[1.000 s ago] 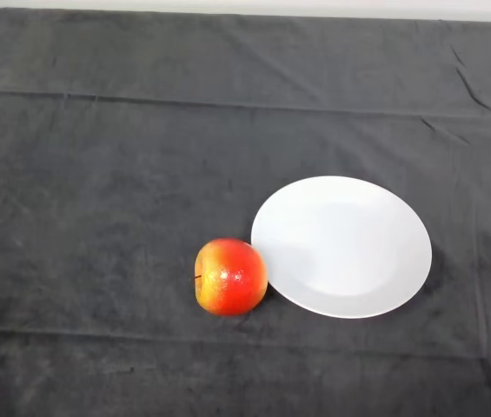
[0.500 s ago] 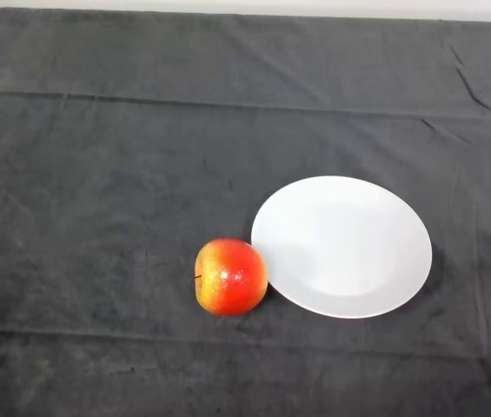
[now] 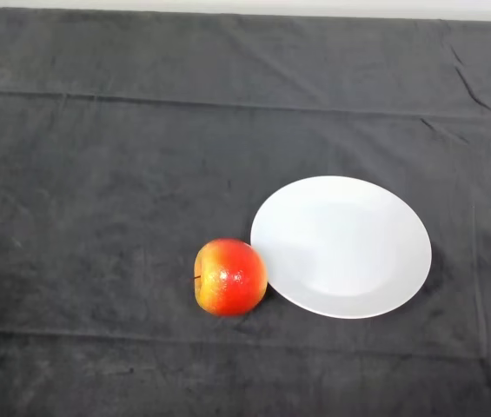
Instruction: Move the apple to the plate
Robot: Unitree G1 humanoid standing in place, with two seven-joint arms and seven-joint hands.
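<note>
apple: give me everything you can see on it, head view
The round red-and-yellow apple has glossy skin, red over most of its top and right, yellow toward its left and lower edge. It lies on its side, the short dark stem pointing left. It rests on the dark cloth covering the table, right beside the lower-left rim of the white round plate, at or against that edge and not on the plate. Whether they actually touch cannot be told. Nothing holds it.

Apple: glossy, smooth skin; plate: smooth, white, faint sheen; cloth: dark, matt, creased fabric
</note>
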